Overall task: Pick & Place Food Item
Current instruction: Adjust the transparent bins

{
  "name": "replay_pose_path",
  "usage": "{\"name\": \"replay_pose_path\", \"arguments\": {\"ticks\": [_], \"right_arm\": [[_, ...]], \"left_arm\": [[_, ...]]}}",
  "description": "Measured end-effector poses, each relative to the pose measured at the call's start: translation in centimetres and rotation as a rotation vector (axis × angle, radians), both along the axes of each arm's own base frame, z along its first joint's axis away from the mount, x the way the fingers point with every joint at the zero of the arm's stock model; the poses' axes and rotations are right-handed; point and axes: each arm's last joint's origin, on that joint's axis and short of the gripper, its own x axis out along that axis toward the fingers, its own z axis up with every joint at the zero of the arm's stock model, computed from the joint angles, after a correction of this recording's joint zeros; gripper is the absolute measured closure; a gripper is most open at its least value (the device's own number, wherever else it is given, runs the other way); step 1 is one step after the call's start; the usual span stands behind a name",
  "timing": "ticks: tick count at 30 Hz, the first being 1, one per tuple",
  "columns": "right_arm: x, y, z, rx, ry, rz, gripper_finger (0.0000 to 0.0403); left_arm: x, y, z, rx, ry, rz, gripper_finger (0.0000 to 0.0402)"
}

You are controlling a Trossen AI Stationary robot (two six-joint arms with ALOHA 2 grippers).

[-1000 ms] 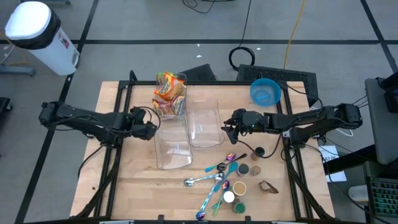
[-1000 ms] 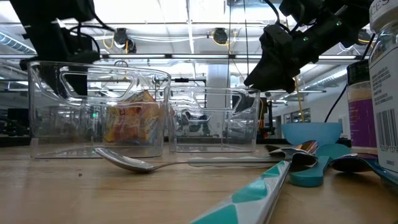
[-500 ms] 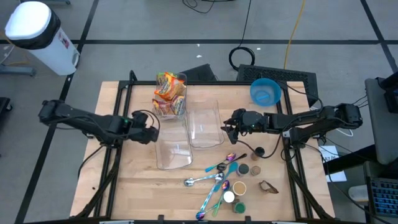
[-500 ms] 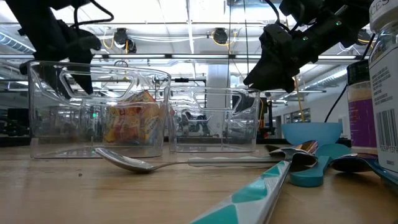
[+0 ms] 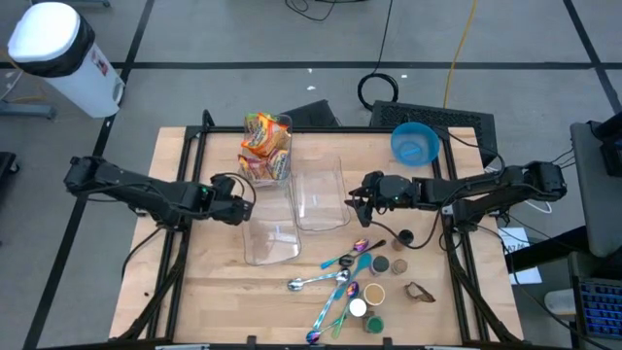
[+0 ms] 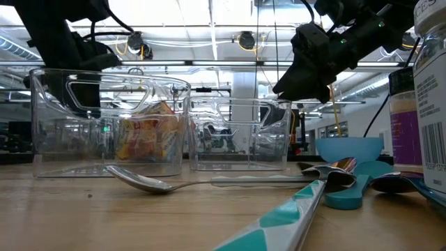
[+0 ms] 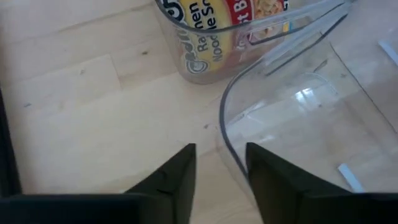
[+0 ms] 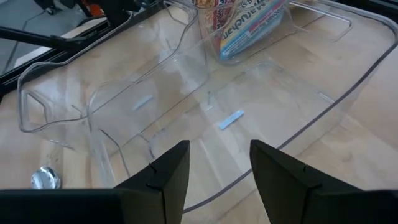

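Observation:
An orange ramen noodle packet [image 5: 262, 144] [image 7: 208, 28] stands upright in the far clear bin [image 5: 277, 167]. Next to it are two more clear bins, a near one [image 5: 272, 231] and a right one [image 5: 323, 194]. My left gripper [image 5: 243, 201] [image 7: 221, 180] is open at the near bin's far left corner, with the rim [image 7: 224, 140] between its fingers. My right gripper [image 5: 357, 194] [image 8: 221, 177] is open just over the right bin's right rim [image 8: 292, 140], apart from it in the low view [image 6: 282, 90]. My left gripper comes slanting down from the table's left, with one finger outside and one finger [image 7: 264, 177] inside the near bin's wall at its far left corner [image 7: 225, 152]. The bin stands flat on the table. Whether a finger touches the wall, I cannot tell.
Several spoons [image 5: 335, 277] and small jars [image 5: 374, 292] lie on the near right part of the table. A blue bowl [image 5: 415, 144] stands at the far right. A white cylinder [image 5: 53, 53] stands on the floor beyond the table's far left corner.
My left gripper has moved toward the table's right and a little down, to the near bin's far left corner. The bins and the packet have stayed where they were.

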Motion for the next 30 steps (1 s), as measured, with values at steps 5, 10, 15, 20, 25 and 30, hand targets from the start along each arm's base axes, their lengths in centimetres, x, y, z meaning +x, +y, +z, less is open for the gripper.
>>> {"name": "replay_pose_path", "arguments": {"ticks": [5,10,15,20,25,30], "right_arm": [[0.0,0.0,0.0,0.0,-0.001,0.0,0.0243],[0.0,0.0,0.0,0.0,-0.002,0.0,0.0243],[0.0,0.0,0.0,0.0,-0.002,0.0,0.0243],[0.0,0.0,0.0,0.001,-0.002,0.0,0.0243],[0.0,0.0,0.0,0.001,-0.002,0.0,0.0243],[0.0,0.0,0.0,0.001,-0.001,0.0,0.0243]], "left_arm": [[0.0,0.5,0.0,0.002,0.0,0.029,0.0324],[0.0,1.0,0.0,0.031,-0.001,0.057,0.037],[0.2,1.4,0.1,0.049,-0.005,0.064,0.0394],[0.6,1.8,0.2,0.058,-0.033,0.045,0.0364],[0.6,2.2,0.2,0.052,-0.037,0.083,0.0348],[0.5,2.5,0.2,0.048,-0.046,0.119,0.0391]]}}
